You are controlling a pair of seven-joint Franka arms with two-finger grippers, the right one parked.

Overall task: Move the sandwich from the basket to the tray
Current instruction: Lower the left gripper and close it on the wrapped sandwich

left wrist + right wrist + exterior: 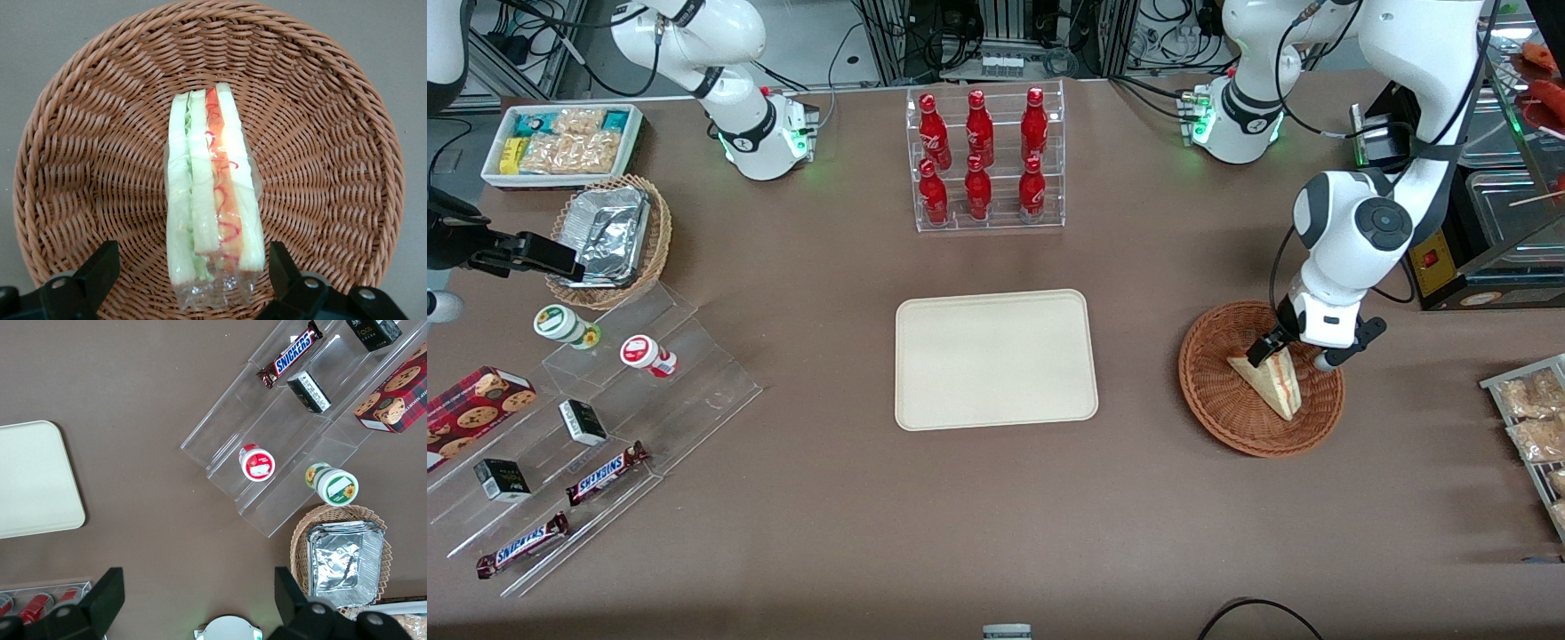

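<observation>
Small triangular wedge sandwich (pixel 212 200) in clear wrap, pale bread with red and green filling, lying in the round reddish-brown woven wicker basket (pixel 1209 391), near its middle in the front view. Left arm's gripper (pixel 1301 353) hovering above the basket at the wedge's broad end, fingers (pixel 100 267) spread to either side and not yet pinching, evidently lined up to clamp the bread faces rather than the soft cut edge. Large flat cream-beige rectangular tray (pixel 996 359) at 9 o'clock from the basket, well apart.
</observation>
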